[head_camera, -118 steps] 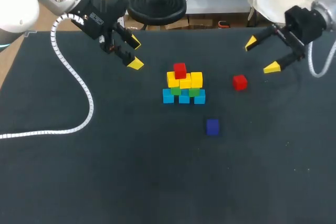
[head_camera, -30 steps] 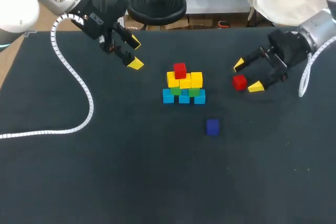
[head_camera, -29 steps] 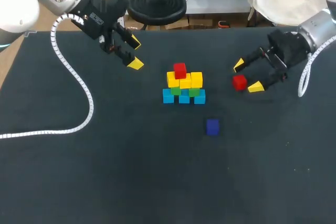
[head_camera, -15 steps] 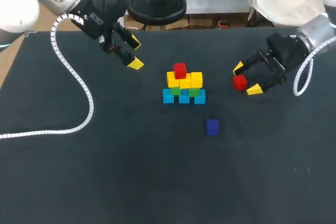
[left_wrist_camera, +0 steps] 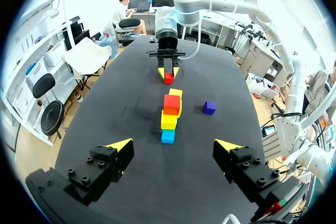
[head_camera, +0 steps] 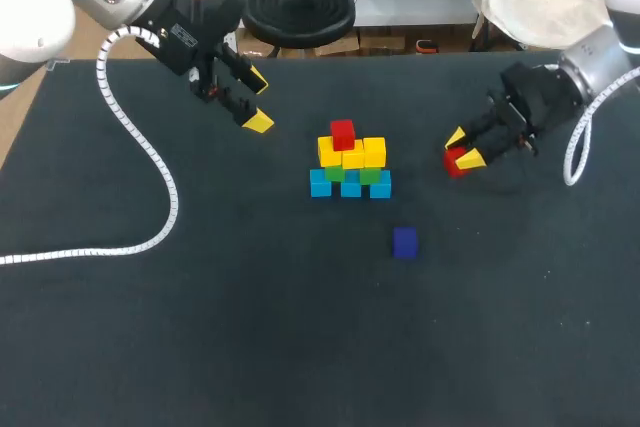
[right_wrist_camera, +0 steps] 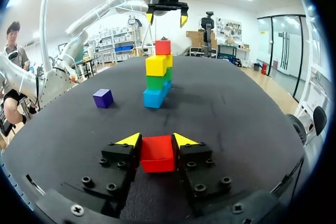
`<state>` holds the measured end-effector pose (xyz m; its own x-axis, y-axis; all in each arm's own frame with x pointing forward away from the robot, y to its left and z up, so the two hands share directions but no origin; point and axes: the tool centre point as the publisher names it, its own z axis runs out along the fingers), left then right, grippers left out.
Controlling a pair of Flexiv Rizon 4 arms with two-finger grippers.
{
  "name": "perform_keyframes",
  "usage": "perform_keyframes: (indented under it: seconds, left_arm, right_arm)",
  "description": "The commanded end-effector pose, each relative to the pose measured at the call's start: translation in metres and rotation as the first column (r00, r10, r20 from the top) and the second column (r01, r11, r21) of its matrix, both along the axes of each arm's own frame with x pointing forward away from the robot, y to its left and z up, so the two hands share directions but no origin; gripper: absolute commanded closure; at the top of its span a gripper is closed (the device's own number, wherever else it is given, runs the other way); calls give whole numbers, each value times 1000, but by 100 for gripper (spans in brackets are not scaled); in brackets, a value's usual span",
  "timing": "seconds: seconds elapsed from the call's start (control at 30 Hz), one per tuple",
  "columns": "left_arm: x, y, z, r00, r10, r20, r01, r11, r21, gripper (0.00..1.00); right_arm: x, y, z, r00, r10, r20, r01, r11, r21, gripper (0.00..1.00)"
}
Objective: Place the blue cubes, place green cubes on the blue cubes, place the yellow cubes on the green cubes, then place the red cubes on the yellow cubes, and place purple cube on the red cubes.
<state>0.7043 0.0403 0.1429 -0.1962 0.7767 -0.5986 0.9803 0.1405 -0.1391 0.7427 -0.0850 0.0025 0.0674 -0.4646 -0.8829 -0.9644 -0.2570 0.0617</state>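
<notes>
**Item:** small red cube (head_camera: 456, 162), loose. It sat on the black worktop (head_camera: 200, 327) at 3 o'clock of the cube stack (head_camera: 350, 162), well apart from it.

**Hold:** the right jaws were closed on it, one yellow tip against each of two opposite faces. In the right wrist view the cube (right_wrist_camera: 157, 153) sat square and centred between them, seemingly not yet lifted.

**Stack:** a row of blue cubes (head_camera: 350, 186) at the base, green cubes (head_camera: 371, 176) on those, yellow cubes (head_camera: 374, 151) above. One top red cube (head_camera: 342, 134) sat toward the 9 o'clock side, with bare yellow showing at its 3 o'clock.

**Purple cube** (head_camera: 404, 241): on the worktop at 5 o'clock of the stack, untouched.

**Left jaws:** open and empty, at 10 o'clock of the stack.

**Step in hand (judged):** carrying the second red cube to the yellow tier.

**Handling (advice):**
- Lift straight up until above the stack's top, then travel toward 9 o'clock.
- Keep the cube's faces parallel to the top red cube.
- Lower it gently and let go only once it is supported, since a sideways nudge could topple the tiers.
</notes>
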Motion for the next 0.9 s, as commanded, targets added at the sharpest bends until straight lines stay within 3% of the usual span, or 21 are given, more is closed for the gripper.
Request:
perform_keyframes:
  seconds: [0.03,0.37,0.9]
  left_arm:
    - [0,0,1,1000,2,0,-2,1000,3,0]
    - [0,0,1,1000,2,0,-2,1000,3,0]
    - [0,0,1,1000,2,0,-2,1000,3,0]
  right_arm:
    - [-10,7,15,1000,-19,24,19,1000,-19,100]
    - [-1,35,46,998,4,68,0,999,-54,100]
    - [0,51,64,994,39,103,-37,999,-28,100]
